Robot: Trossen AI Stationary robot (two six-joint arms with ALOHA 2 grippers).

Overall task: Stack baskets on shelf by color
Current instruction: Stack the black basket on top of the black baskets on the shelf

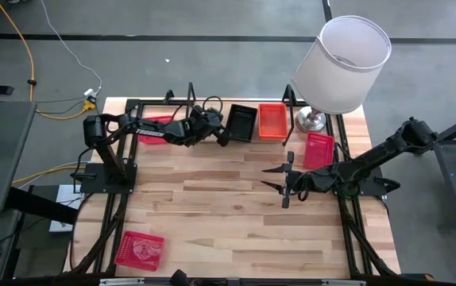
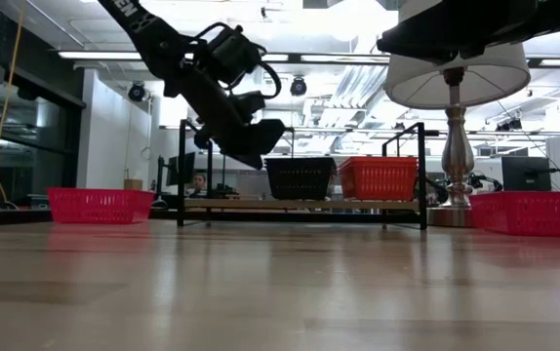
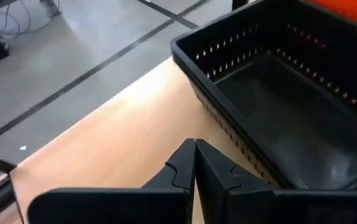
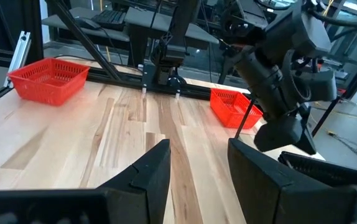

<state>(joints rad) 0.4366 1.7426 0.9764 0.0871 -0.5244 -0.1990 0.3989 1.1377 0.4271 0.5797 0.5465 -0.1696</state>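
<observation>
High view: the black basket (image 1: 241,122) is parked on the shelf (image 1: 291,94) beside the orange basket (image 1: 272,121), with the left gripper (image 1: 223,133) pinched together just beside it and the right gripper (image 1: 279,179) spread apart mid-table, nothing held. Red baskets (image 1: 139,249) are probably light, springy mesh, best pinched at the stiffer rim.

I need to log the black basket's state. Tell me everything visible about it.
The black basket is a shallow rectangular plastic tray with slotted mesh walls and a solid floor, empty and upright. It sits on the shelf, close beside the orange basket; contact between them is unclear. The shut left gripper hangs just beside its rim, apparently not touching it.
</observation>
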